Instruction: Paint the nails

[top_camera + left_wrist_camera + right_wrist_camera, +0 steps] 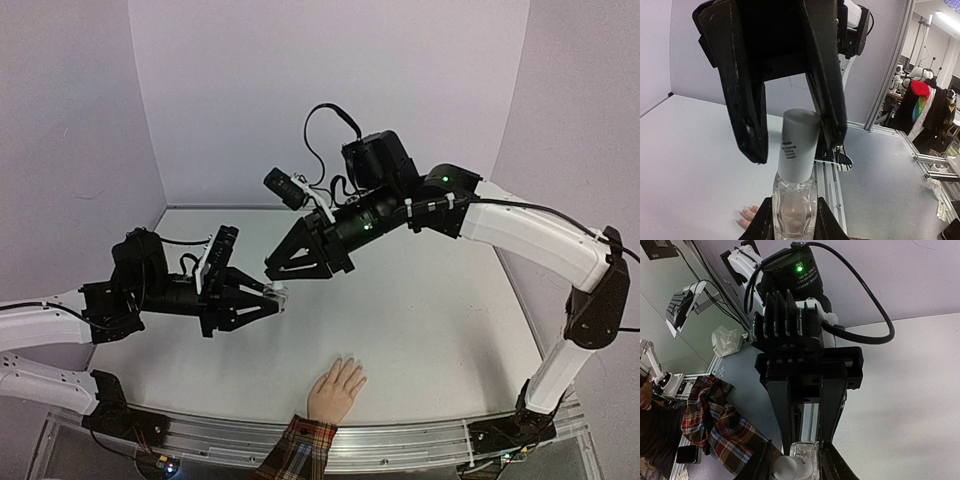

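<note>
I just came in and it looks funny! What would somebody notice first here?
First, the two robot arms meeting in mid-air above the table: the left end effector grips a small clear bottle, and the right end effector straddles its white cap. Next, the peach-coloured hand with a red plaid cuff, lying flat at the table's near edge.

A bottle [794, 207] sits between the left gripper's [270, 298] fingers. Just ahead of them, the right gripper [272, 272] straddles its cap [799, 147]. Beneath both, a hand [337, 390] lies on the table [440, 320].
</note>
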`<state>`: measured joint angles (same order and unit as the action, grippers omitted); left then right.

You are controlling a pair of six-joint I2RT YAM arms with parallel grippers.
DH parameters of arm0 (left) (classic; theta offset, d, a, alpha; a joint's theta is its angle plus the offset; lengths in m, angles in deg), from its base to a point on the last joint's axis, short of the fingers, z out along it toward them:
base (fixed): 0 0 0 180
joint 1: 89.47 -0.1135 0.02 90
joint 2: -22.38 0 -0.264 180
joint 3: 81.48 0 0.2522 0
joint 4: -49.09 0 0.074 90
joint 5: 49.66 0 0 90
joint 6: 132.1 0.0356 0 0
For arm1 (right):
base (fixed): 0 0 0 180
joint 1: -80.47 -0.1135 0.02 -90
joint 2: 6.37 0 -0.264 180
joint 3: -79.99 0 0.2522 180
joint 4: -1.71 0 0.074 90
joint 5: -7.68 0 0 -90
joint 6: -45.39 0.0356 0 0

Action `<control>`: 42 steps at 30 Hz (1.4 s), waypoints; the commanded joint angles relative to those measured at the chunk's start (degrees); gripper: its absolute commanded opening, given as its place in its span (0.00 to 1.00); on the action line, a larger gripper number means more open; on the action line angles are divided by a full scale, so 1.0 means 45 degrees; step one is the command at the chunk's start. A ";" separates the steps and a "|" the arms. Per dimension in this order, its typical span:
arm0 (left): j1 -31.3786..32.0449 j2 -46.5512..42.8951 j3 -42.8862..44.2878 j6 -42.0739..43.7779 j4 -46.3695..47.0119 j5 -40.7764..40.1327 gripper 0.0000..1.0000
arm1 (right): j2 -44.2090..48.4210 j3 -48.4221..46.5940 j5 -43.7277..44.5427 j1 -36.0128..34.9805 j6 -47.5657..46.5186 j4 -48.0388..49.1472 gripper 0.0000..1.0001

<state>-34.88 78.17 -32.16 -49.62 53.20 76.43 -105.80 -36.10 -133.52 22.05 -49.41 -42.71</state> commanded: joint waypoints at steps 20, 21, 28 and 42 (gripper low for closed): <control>-0.0817 -0.0685 0.0222 -0.1607 0.1731 -0.2339 0.00 | 0.0331 0.1358 -0.0176 -0.0267 0.0619 0.1963 0.09; -0.0830 -0.0756 0.0164 -0.1645 0.1826 -0.2573 0.00 | 0.0356 0.1489 -0.0096 -0.0274 0.0708 0.2201 0.07; -0.0817 -0.1396 -0.0289 -0.2097 0.2159 -0.6173 0.00 | 0.0778 0.3088 0.3393 -0.0397 0.3181 0.4776 0.00; -0.0760 0.1307 0.1009 0.0219 0.1373 -0.8685 0.00 | -0.2219 -0.0462 1.2853 -0.2220 0.9108 0.1392 0.00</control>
<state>-37.81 83.20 -32.07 -52.54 53.50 41.85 -112.36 -34.73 -78.14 15.77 -19.25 -24.62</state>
